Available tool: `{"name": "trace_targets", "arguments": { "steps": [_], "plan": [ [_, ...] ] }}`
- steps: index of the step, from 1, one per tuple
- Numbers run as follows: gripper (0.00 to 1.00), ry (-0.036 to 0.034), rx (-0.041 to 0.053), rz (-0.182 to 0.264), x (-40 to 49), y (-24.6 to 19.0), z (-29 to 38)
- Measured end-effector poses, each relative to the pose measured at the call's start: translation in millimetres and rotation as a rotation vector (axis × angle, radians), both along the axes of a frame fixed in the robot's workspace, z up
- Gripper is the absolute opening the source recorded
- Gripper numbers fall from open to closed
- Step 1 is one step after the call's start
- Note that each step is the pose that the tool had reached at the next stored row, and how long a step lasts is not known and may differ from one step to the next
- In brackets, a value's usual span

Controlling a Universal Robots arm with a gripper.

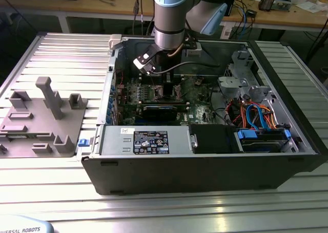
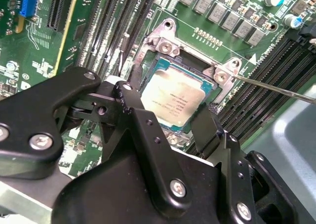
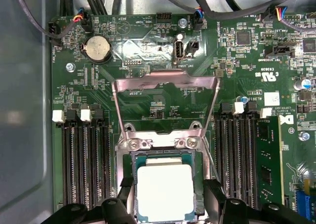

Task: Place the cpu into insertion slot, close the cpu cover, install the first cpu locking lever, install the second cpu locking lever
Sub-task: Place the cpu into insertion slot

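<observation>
My pincer (image 2: 167,105) stands spread wide, one black finger (image 2: 129,98) on each side of the cpu (image 2: 175,96). A thin dark gap shows between that finger and the chip's edge, so I grip nothing. The cpu lies flat between my fingertips, its dull silver top facing up, seated inside the insertion slot (image 2: 165,45), whose silvery rim frames it on all sides. In the first wrist view the same chip (image 3: 164,192) sits right between my two fingers (image 3: 216,200). Just past my fingertips, at the slot's far edge, the cpu cover (image 3: 165,79) stands tipped up on its hinge and not closed, with green board showing through its cut-out middle. A thin locking lever (image 2: 276,89) sticks out free from one corner of the slot, away from my pincer. Long black memory slots (image 3: 81,160) run along both sides of the slot, and one memory stick (image 3: 269,160) is seated in the bank on the far side of my finger. Beyond the raised cover lies a round coin battery (image 3: 97,49). In the exterior view my arm (image 1: 169,17) reaches straight down into the open computer case (image 1: 205,166), and a grey power supply box (image 1: 143,140) sits at the case's near wall.
</observation>
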State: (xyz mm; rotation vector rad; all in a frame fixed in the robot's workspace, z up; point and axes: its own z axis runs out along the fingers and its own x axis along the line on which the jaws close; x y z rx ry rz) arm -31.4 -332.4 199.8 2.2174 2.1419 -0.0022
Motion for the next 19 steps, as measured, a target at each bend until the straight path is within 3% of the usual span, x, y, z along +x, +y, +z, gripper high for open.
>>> {"name": "trace_targets", "arguments": {
  "steps": [19],
  "plan": [
    [0.67,0.002,0.0103,-0.013,8.7,-2.1,0.1]
  ]
}}
